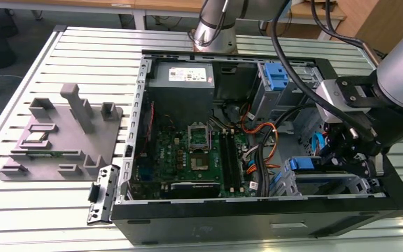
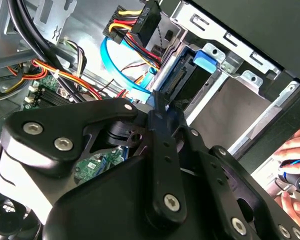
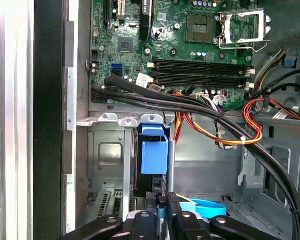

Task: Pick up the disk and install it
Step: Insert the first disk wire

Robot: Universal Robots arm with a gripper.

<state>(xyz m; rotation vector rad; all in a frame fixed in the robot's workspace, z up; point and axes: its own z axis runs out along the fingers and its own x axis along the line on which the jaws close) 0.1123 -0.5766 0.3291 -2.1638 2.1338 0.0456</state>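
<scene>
The disk (image 1: 304, 164) sits on edge in the drive cage at the open computer case's front corner, on the exterior view's right. Its blue rail (image 3: 154, 156) faces the first wrist view, and its dark connector end (image 2: 186, 84) with a blue tab shows in the second wrist view. My gripper (image 1: 338, 157) hangs just behind that end. The black fingers (image 3: 151, 210) stand close together and shut, with only a sliver of blue between them. The gripper's tip (image 2: 159, 106) is at the disk's rear edge, beside a light blue data cable (image 2: 125, 75).
Thick black cables (image 3: 190, 102) and orange-yellow power wires (image 3: 250, 132) cross the case between the motherboard (image 1: 187, 152) and the cage. A second blue latch (image 1: 276, 77) sits in the far bay, next to the grey power supply (image 1: 182, 76). A grey fixture (image 1: 61, 136) stands on the table. A person's hand (image 2: 295, 165) is outside the case.
</scene>
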